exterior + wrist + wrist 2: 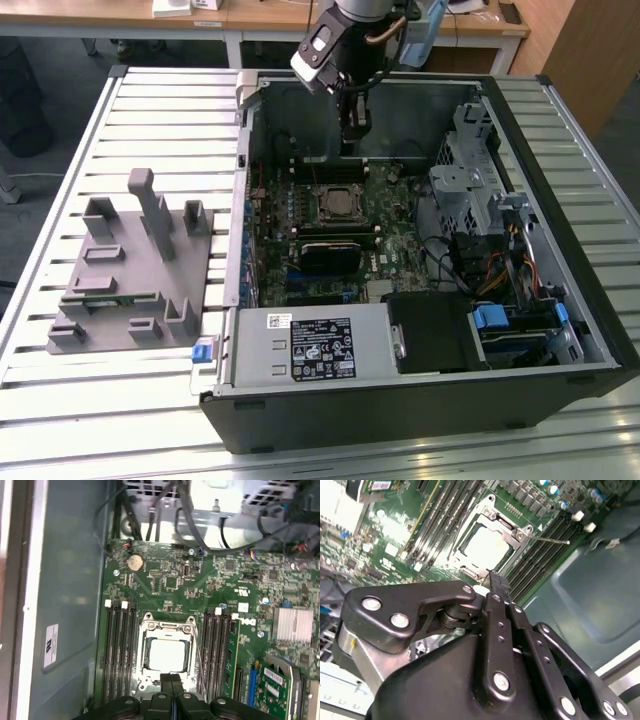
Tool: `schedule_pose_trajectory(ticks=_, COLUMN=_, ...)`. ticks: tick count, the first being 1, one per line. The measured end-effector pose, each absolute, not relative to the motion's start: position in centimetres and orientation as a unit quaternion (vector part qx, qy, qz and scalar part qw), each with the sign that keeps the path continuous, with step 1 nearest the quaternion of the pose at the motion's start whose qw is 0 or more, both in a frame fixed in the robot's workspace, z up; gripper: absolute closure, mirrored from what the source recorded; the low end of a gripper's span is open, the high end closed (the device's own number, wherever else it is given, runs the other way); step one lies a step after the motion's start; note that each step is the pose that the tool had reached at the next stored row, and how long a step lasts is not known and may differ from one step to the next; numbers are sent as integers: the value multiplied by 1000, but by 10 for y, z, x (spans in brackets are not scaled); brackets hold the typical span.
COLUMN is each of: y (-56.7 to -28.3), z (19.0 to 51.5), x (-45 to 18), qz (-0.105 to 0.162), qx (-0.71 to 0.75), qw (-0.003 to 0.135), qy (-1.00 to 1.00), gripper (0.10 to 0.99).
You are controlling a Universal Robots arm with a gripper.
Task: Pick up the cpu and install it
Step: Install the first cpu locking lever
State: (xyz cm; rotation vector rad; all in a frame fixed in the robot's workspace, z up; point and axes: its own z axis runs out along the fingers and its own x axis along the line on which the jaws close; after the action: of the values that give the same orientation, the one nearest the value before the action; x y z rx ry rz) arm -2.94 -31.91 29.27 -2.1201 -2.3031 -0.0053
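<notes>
The cpu (167,655), a pale silver square, lies flat in the metal-framed socket on the green motherboard (175,580) inside the open computer case. It also shows in the second wrist view (487,545) and the exterior view (340,203). My gripper (355,125) hangs over the far part of the case, above and just beyond the socket. In both wrist views its black fingers are pressed together with nothing between them (172,685), (497,587). The gripper stands clear of the cpu, not touching it.
Memory slots (117,650) flank the socket, one holding a green stick (232,650). A black block (330,255) sits nearer on the board. A drive cage (470,190) and cables stand at the exterior view's right, a power supply (310,345) in front. A grey fixture (130,270) lies outside.
</notes>
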Motion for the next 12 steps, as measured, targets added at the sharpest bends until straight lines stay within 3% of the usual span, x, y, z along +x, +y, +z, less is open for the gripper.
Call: schedule_pose_trajectory(ticks=12, y=-319, z=292, x=-29, qz=-1, qx=-593, qw=6, qy=-805, gripper=980)
